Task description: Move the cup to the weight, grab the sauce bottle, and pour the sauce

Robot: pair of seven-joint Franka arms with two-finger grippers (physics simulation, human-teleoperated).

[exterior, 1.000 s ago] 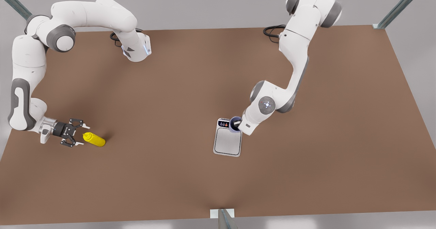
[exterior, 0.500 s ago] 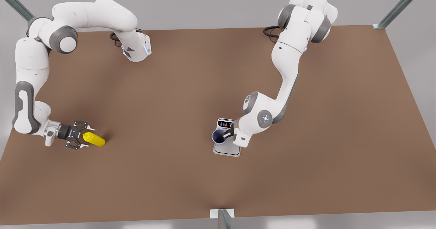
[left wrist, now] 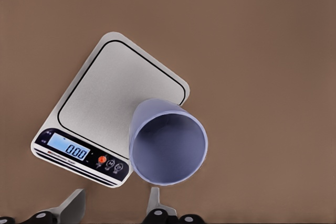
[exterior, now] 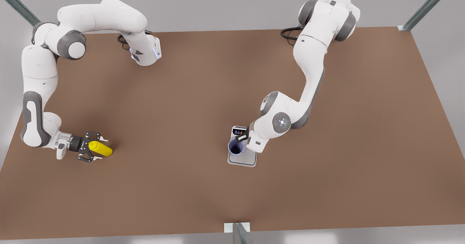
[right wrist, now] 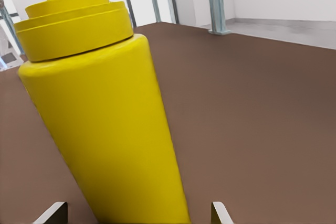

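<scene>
2 spread fingers of the right gripper (exterior: pixel 95 146) straddle the bright yellow rounded squeeze bottle (exterior: pixel 100 148) standing on the brown table (exterior: pixel 181 91): light, squashy (grip mid-body). Left gripper (exterior: pixel 239 138), spread, beside the lavender tumbler (left wrist: pixel 168 141) on the silver-grey scale (left wrist: pixel 107 106).

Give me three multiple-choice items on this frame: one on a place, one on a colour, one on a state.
1. Where is the bottle?
A. on the scale
B. between the right tool's fingers
C. inside the cup

2. What colour is the cup?
A. lavender-blue
B. red
C. green

3. How is the left tool?
A. shut on the cup
B. shut on the bottle
C. open

Answers:
1 B: the right wrist view shows the bottle between the spread fingers of the right tool.
2 A: the cup is lavender-blue, at the edge of the scale.
3 C: the left tool has its fingers apart, gripping nothing.
</scene>
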